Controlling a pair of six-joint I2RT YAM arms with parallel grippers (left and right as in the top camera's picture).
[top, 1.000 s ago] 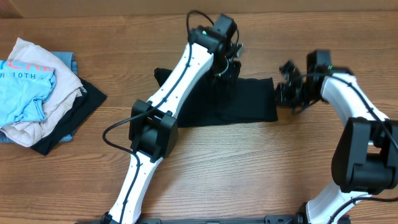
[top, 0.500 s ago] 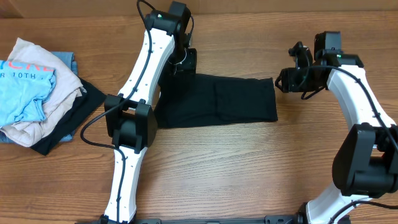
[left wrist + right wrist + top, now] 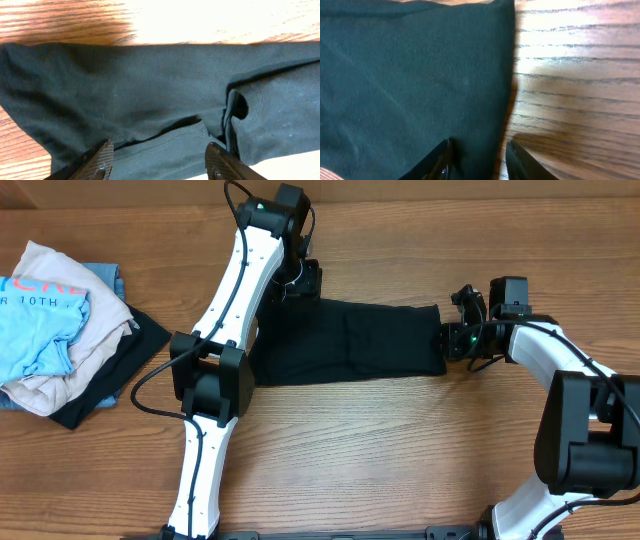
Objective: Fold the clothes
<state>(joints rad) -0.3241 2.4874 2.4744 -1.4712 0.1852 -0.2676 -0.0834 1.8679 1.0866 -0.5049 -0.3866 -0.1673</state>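
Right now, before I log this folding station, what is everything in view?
black T-shirt: one, black, folded strip, table centre.
light blue shirt: one, blue with pink lettering, atop left pile.
cream garment: one, cream-white, same pile.
dark garment: one, black, beneath that pile.
table: one, brown wood, under everything.
left gripper: one, black, open over T-shirt's left end.
right gripper: one, black, open at T-shirt's right edge.

Pink lettering on the light blue shirt (image 3: pixel 40 330), partly hidden by folds, roughly "CRE" above "R 10TH"
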